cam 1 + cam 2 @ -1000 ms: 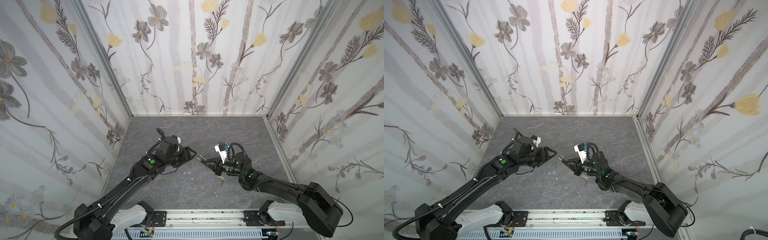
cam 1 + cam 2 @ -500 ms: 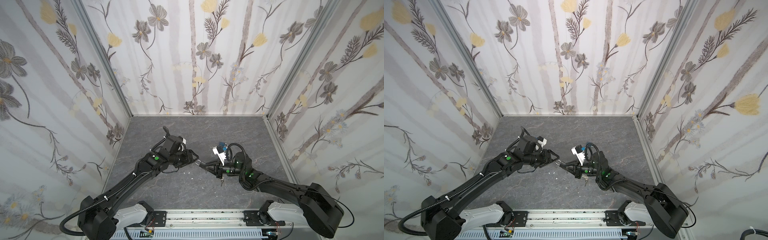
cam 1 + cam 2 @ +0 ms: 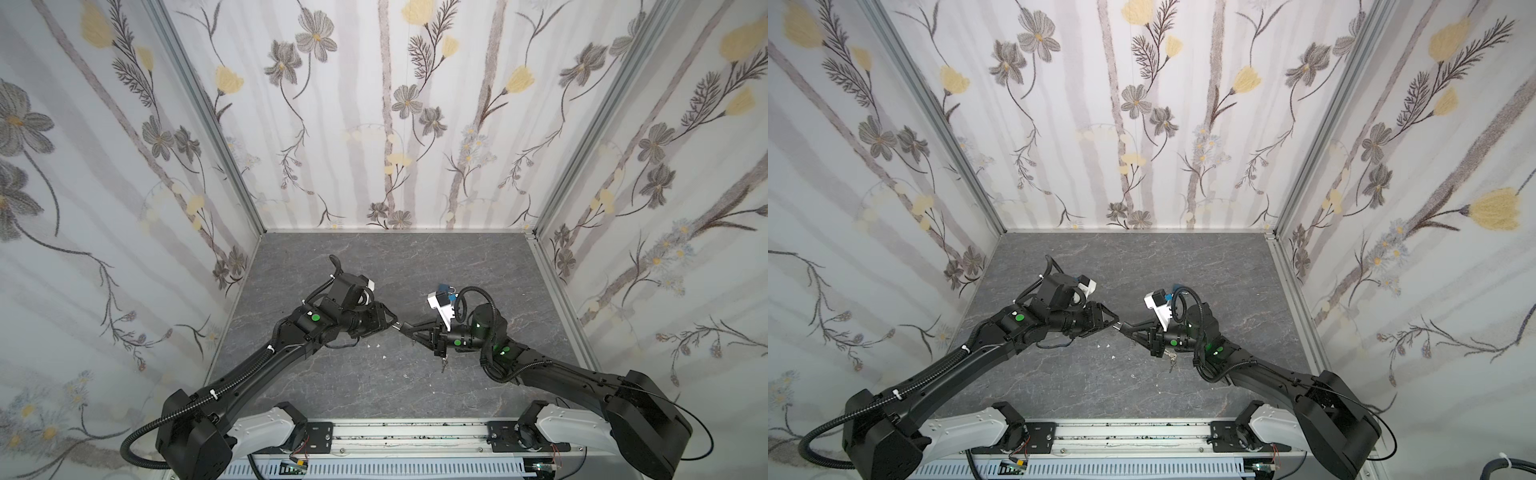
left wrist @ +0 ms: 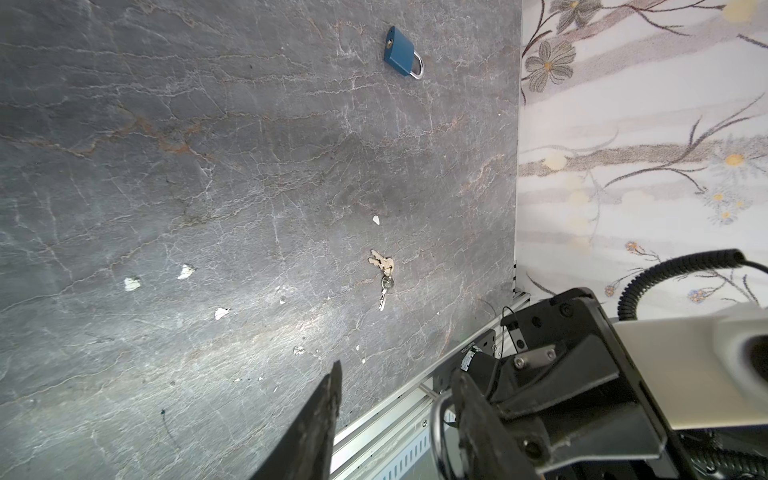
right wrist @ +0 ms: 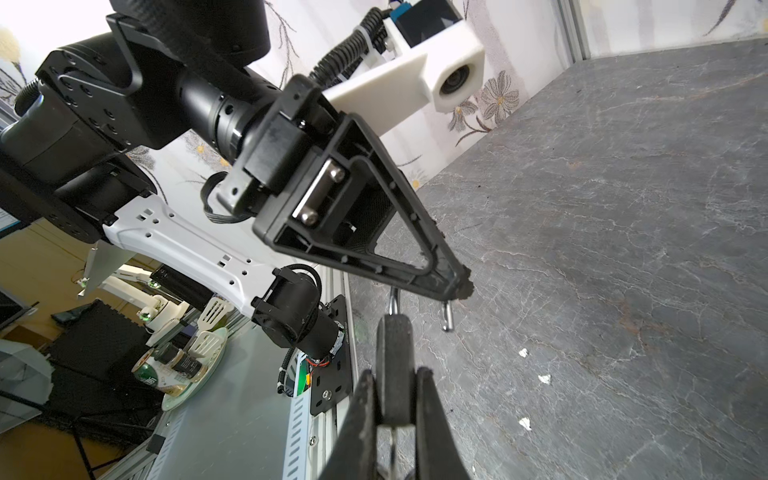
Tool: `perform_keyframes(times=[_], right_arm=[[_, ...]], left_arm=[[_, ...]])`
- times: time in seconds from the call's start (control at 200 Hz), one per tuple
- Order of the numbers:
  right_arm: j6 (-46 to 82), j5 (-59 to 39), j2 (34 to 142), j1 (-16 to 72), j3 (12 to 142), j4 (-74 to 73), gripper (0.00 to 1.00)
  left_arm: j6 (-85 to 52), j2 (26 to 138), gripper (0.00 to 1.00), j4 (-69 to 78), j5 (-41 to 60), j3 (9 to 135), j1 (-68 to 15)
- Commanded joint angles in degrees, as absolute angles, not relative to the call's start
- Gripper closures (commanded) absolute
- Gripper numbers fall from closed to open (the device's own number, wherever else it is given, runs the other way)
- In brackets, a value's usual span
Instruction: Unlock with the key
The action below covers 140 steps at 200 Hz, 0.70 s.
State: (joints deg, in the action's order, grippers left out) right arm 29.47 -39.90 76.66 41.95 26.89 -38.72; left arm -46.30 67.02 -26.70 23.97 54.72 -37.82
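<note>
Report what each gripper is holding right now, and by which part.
Right gripper clamps the dark padlock by its body, shackle outward. Left gripper holds nothing; its jaws stand open at the shackle.

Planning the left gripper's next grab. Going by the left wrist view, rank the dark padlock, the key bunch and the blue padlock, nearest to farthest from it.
1. dark padlock: in the right gripper, its shackle right at the left gripper.
2. key bunch: on the table, nearer the front.
3. blue padlock: on the table, farther back.
</note>
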Motion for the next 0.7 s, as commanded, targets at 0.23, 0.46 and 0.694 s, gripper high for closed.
perform_keyframes(times=[0.23, 0.46, 0.694], right_arm=[[28.1, -34.0, 75.1, 41.2, 26.1, -40.9, 1.00], [28.8, -33.3, 76.2, 41.2, 26.0, -40.7, 1.00], [31.4, -31.4, 82.1, 41.2, 27.8, -41.2, 1.00]], left_arm=[[-45.4, 66.1, 0.74, -28.0, 23.0, 53.6, -37.9], [-46.6, 63.6, 0.55, -31.4, 16.2, 52.8, -37.2], [-51.3, 56.5, 0.48, -33.7, 8.1, 48.4, -35.3]])
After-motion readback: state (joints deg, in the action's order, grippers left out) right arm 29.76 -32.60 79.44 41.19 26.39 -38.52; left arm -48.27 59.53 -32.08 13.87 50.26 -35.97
